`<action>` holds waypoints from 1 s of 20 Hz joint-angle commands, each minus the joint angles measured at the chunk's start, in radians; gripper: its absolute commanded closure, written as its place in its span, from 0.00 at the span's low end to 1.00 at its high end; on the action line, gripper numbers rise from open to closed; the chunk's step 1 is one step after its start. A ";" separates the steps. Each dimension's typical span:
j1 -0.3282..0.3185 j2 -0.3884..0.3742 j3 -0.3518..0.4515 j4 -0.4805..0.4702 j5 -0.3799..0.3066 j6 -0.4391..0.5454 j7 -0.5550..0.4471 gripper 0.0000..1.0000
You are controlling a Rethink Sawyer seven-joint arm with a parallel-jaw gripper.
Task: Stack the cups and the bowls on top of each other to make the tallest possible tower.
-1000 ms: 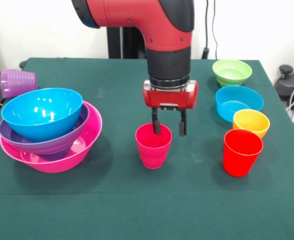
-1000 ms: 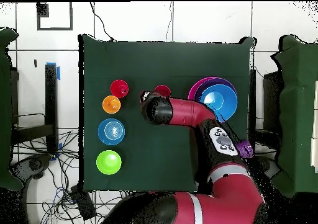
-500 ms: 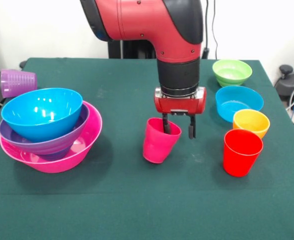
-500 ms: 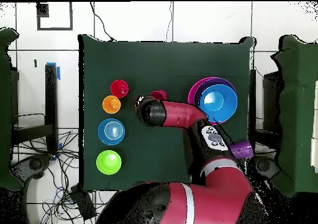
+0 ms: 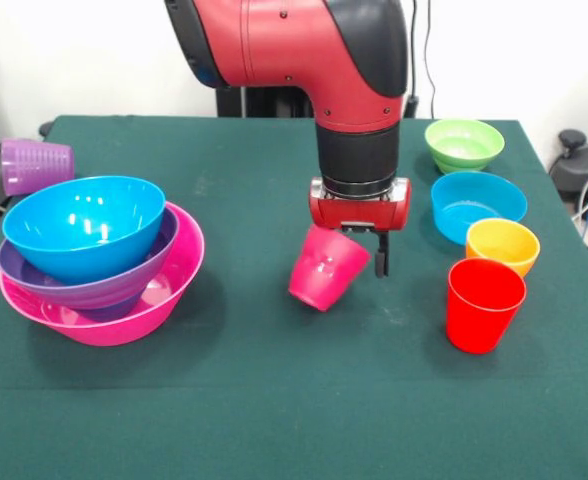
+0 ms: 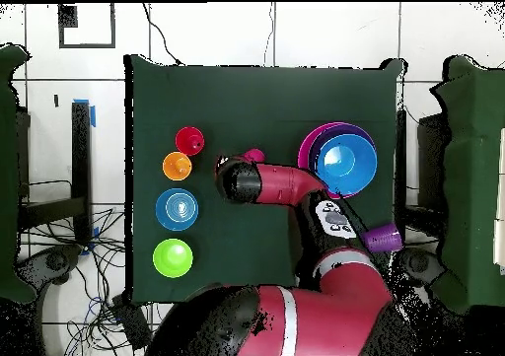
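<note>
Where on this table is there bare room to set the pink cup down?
Bare cloth runs along the front edge of the table and between the bowl stack and the hand at the pink cup. The side with the red cup and orange cup is crowded.

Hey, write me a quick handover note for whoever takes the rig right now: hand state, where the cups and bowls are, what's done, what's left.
Hand: open at the magenta cup, which is tilted.
Tower: blue bowl in purple bowl in pink bowl, at the front view's left.
Loose, front view's right: green bowl, cyan bowl, orange cup, red cup, all upright in a row.
Purple cup: on its side at the far left edge.
Done: three bowls nested.
Left: place this cup, then the other bowls and cups.
</note>
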 commanded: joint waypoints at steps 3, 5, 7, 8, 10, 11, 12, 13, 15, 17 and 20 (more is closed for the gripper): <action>0.080 0.014 -0.063 -0.099 -0.028 0.034 0.084 0.00; 0.122 0.023 -0.127 -0.133 -0.016 0.095 0.090 1.00; 0.135 0.020 -0.145 -0.147 -0.022 0.123 0.078 1.00; 0.142 0.018 -0.153 -0.154 -0.025 0.137 0.072 1.00; 0.152 0.011 -0.169 -0.159 -0.041 0.098 0.062 1.00; 0.153 0.007 -0.169 -0.158 -0.039 0.095 0.060 1.00; 0.154 0.005 -0.165 -0.158 -0.041 0.096 0.051 1.00; 0.146 0.002 -0.158 -0.168 -0.043 0.101 0.035 1.00; 0.147 0.001 -0.159 -0.147 -0.042 0.072 0.043 1.00; 0.151 0.003 -0.163 -0.144 -0.049 0.060 0.040 1.00; 0.148 -0.005 -0.172 -0.142 -0.053 0.054 0.038 1.00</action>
